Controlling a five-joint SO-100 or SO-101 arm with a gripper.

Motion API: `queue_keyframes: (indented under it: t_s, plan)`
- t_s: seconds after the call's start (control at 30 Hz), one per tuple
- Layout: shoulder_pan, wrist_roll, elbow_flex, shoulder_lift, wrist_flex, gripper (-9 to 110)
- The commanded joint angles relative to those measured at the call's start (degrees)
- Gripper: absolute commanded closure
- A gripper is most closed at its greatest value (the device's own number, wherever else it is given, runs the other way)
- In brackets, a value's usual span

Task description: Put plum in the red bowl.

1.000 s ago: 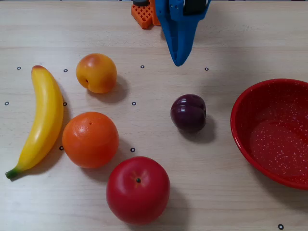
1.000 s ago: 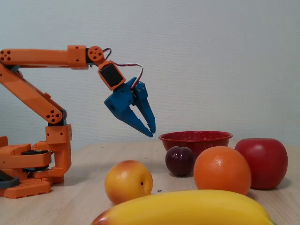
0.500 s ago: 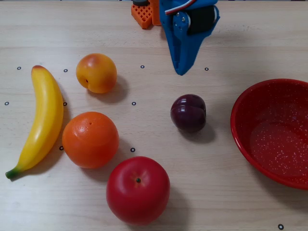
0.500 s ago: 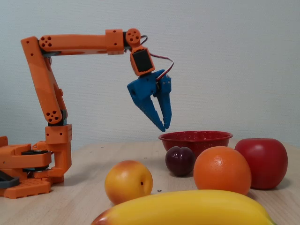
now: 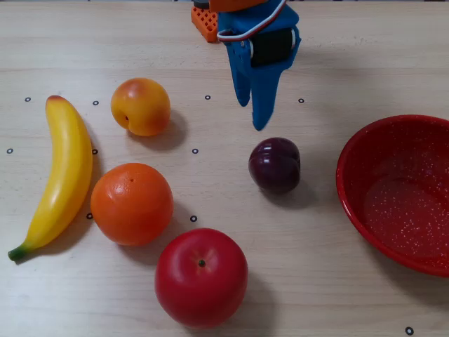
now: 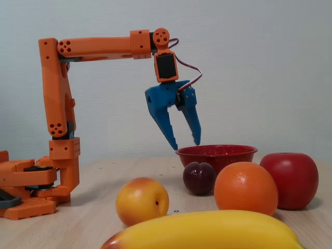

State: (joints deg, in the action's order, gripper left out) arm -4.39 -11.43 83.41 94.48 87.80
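Blue gripper (image 6: pixel 185 145) hangs in air, jaws parted, gripping nothing; plum (image 5: pixel 274 164) rests on table (image 5: pixel 316 281) at its 5 o'clock in overhead view; red bowl (image 5: pixel 351 196) at plum's 3 o'clock, bare wood between; apple (image 5: pixel 201 277) at 7.

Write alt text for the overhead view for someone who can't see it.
A blue gripper hangs open just above a dark plum on a pale wooden table, with an empty red bowl at the right edge. To the left lie a banana, a peach, an orange and a red apple.
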Motion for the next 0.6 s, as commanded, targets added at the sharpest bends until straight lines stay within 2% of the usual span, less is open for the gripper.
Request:
queue_keyframes:
  t_s: [0.0, 0.13, 0.57]
  plan:
    - [-0.70, 2.37, -7.21, 1.14, 2.46, 78]
    - [-2.20, 7.03, -11.69, -1.14, 5.54, 71]
    - [-8.00, 17.93, -19.34, -8.79, 10.99, 62]
